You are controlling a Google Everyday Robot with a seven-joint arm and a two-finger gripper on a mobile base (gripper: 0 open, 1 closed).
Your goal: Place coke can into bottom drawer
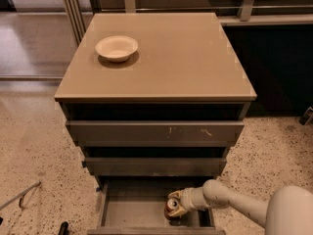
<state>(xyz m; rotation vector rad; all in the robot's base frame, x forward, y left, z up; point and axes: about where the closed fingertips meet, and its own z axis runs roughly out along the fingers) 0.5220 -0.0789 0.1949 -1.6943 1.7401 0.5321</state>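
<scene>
Red-orange thin-walled metal coke can (170,211) with a silver top is sitting in the pale two-finger gripper (176,204), tilted, with its top facing up toward the camera. The gripper is reaching in from the right, down inside the open grey-brown shallow bottom drawer (129,210). Bare drawer floor is lying to its left and the right side wall is just beside it.

I'm reading the fingers (179,213) as opening around the can body. I can't tell whether the can's base is touching the floor under the gripper.

Handling, my estimate:
- It's looking light either way. I'm not able to tell full from empty.
- The wall is going to dent if I'm squeezing hard, so light force.
- Painted skin is looking slick, and the round body will be rolling if let go tilted.
- The best hold is across mid-body, clear of the top rim.

The plain-fronted middle drawer (155,166) is hanging just above the gripper, so clearance is looking tight. A cream round bowl (116,47) is sitting on the tan cabinet top (186,58), well above and left of the gripper.
</scene>
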